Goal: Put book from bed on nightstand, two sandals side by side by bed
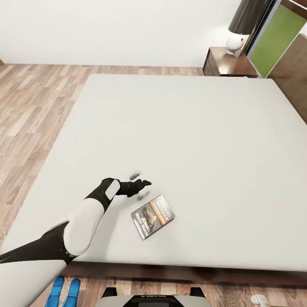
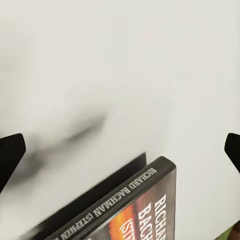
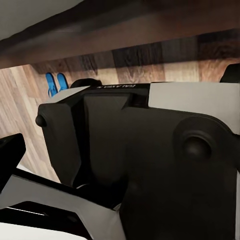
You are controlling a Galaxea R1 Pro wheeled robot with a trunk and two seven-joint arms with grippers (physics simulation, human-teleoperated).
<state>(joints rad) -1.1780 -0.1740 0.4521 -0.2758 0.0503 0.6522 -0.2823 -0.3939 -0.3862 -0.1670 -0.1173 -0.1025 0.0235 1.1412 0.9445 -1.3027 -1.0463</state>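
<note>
1. Left hand [image 1: 137,182] spread wide, empty, low over bed [image 1: 179,128], just beyond book [image 1: 153,216]
2. Book lies flat near bed's front edge
3. Risk: fingers skid over the thin cover and shove it instead of gripping
4. Right hand: cannot tell

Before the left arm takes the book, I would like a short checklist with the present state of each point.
1. Book lies flat on the bed: ok.
2. Left gripper open: ok, fingertips wide apart in the wrist view.
3. Gripper over the book: not ok, it sits beside it.
4. Nightstand has free top beside the lamp: ok.
5. Sandals side by side on the floor: ok.
6. Right gripper state: cannot tell.
</note>
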